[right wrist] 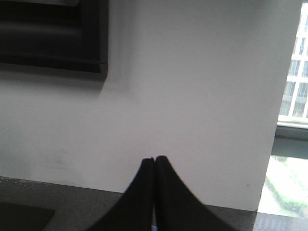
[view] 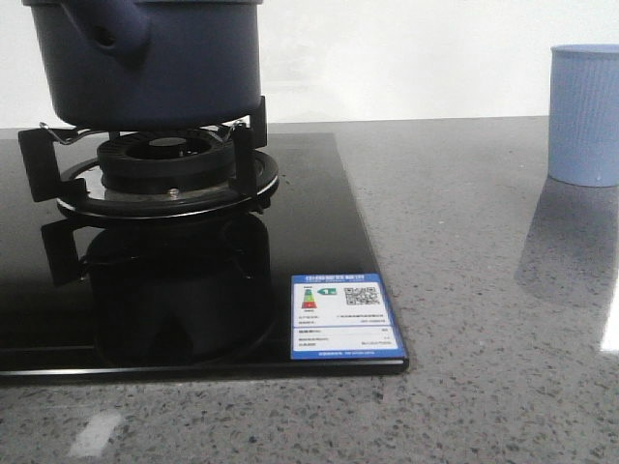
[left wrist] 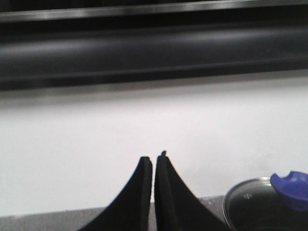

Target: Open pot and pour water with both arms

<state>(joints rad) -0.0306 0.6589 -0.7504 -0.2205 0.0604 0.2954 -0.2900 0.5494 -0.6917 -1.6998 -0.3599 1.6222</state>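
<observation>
The dark navy pot [view: 145,63] stands on the gas burner grate [view: 160,164] at the far left of the front view, its stubby side handle [view: 116,34] facing me. Its top is cut off by the frame. In the left wrist view a glass lid [left wrist: 260,204] with a blue knob [left wrist: 291,190] shows at one corner. My left gripper [left wrist: 154,159] is shut with nothing between its fingers, pointing at the white wall. My right gripper [right wrist: 154,159] is shut and empty too, also facing the wall. Neither gripper appears in the front view.
A pale-blue ribbed cup [view: 585,114] stands at the far right on the grey speckled counter [view: 464,290]. The black glass cooktop [view: 193,290] carries a blue-and-white energy label [view: 345,317] at its near right corner. A window [right wrist: 293,96] shows in the right wrist view.
</observation>
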